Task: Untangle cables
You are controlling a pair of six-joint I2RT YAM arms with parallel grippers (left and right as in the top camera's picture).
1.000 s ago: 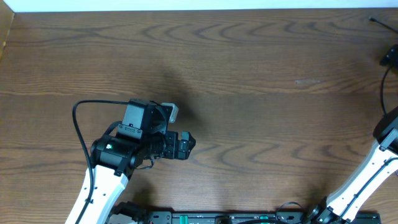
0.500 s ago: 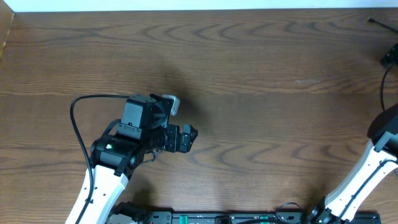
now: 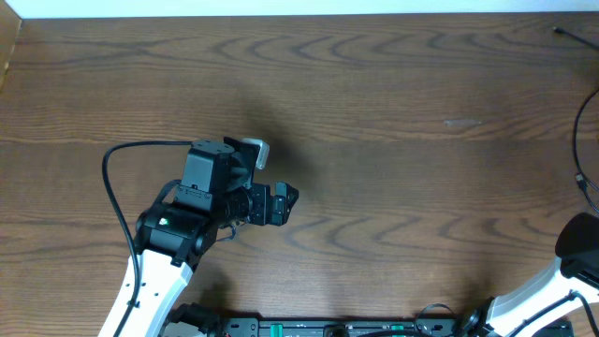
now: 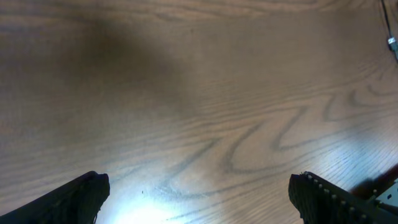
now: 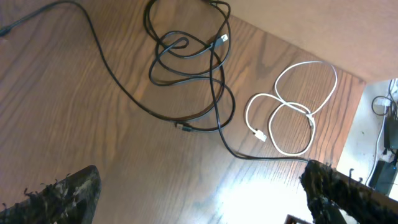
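With my left gripper [image 4: 199, 190] and right gripper [image 5: 199, 180] both spread wide and empty, the right hovering over the looped, crossing black cables [image 5: 214, 62] and the white cable [image 5: 292, 106] lying apart beside them, I judge the sorting half-done: next, pinch one black plug end.

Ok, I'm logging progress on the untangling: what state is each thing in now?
left gripper: open, empty, over bare table
right gripper: open, empty
black cables: looped over one another, not gripped
white cable: loose loops beside the black ones, not gripped
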